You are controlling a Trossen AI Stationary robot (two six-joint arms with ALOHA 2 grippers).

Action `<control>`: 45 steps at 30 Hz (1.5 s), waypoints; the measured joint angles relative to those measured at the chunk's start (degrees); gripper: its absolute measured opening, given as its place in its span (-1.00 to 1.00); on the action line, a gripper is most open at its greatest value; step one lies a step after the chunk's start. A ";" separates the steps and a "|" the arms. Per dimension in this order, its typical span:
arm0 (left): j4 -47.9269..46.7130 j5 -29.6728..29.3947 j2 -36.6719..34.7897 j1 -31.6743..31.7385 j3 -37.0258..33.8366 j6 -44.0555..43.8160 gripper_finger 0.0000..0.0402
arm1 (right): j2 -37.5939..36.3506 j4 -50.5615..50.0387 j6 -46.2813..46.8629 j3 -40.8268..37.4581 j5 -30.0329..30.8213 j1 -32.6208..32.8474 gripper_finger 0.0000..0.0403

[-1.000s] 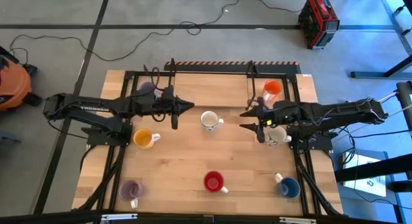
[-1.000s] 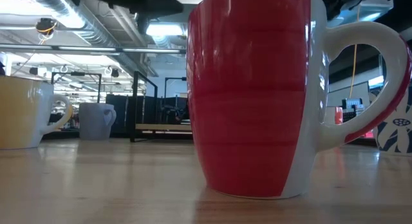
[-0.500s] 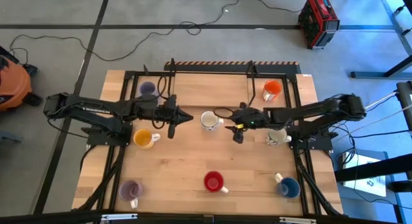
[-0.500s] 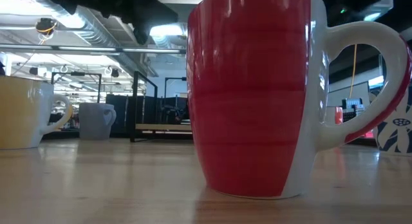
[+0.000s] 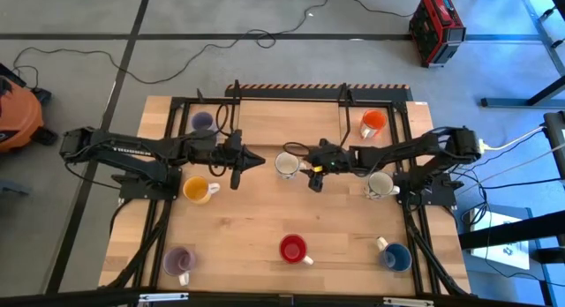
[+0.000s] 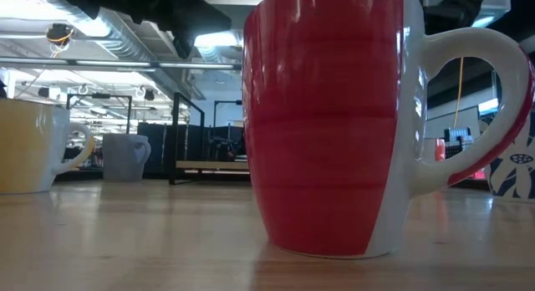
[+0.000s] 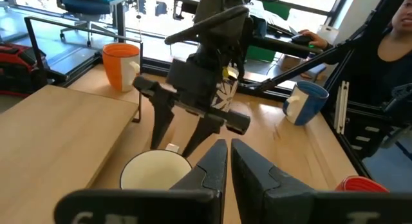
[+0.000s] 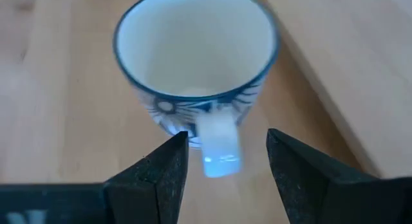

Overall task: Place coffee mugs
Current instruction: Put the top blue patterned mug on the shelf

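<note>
Near the middle of the table (image 5: 265,219) you can see the white mug (image 5: 286,164) standing alone, its handle sticking out toward the right gripper (image 5: 311,170). That gripper's fingers are spread wide, one on each side of the handle, so it looks ready to pinch it. Nothing is held yet. Your right arm reaches long and low across the table. The left gripper (image 5: 250,159) sits pinched tight and empty high above the table, off to the left of the mug, pointing at it, waiting. Other mugs stand well apart around the edges.
</note>
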 joint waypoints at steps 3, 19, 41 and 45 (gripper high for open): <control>0.00 0.00 0.00 0.00 0.00 0.00 -0.92 | 1.34 -0.18 0.02 0.00 -1.35 0.02 -0.11; 0.31 0.00 0.00 0.00 0.02 0.02 -0.92 | 1.39 2.72 -1.73 -0.02 -7.07 0.02 -0.78; 0.42 -1.49 -0.02 0.07 0.04 0.04 -0.92 | -0.38 0.20 4.83 0.01 -4.88 0.57 -0.78; 0.48 -1.50 -0.02 0.07 0.04 0.04 -0.92 | -3.44 -3.75 6.13 -0.13 -1.79 1.66 -0.78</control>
